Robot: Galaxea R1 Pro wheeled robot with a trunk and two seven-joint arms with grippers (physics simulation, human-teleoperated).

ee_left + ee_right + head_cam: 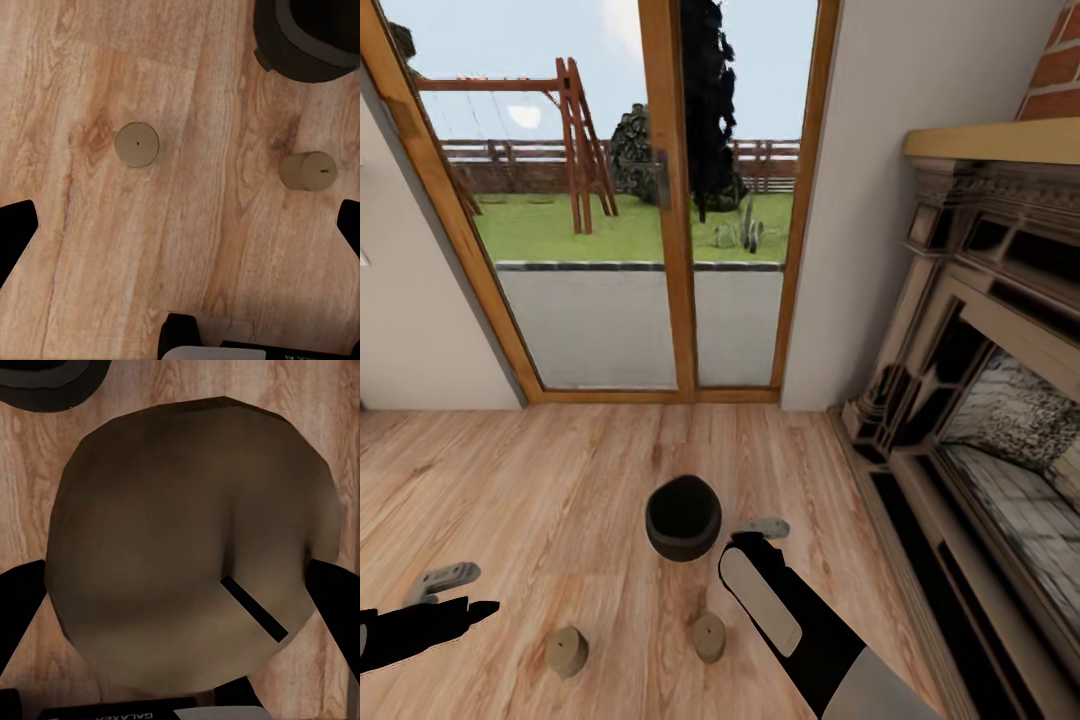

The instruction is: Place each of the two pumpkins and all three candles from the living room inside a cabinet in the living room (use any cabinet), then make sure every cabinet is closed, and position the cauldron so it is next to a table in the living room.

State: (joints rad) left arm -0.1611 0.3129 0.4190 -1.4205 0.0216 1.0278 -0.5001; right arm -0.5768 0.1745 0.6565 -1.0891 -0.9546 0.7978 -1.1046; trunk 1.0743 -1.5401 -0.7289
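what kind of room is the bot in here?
Most likely a living room of a house: a brick-topped fireplace with a mantel on the right, a wood-framed glass door onto a yard with a swing set, and a wood plank floor with a cauldron on it.

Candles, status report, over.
Left claw open above two candles on the floor. Right claw shut on third candle. Cauldron close beside right claw, otherwise nothing blocking.
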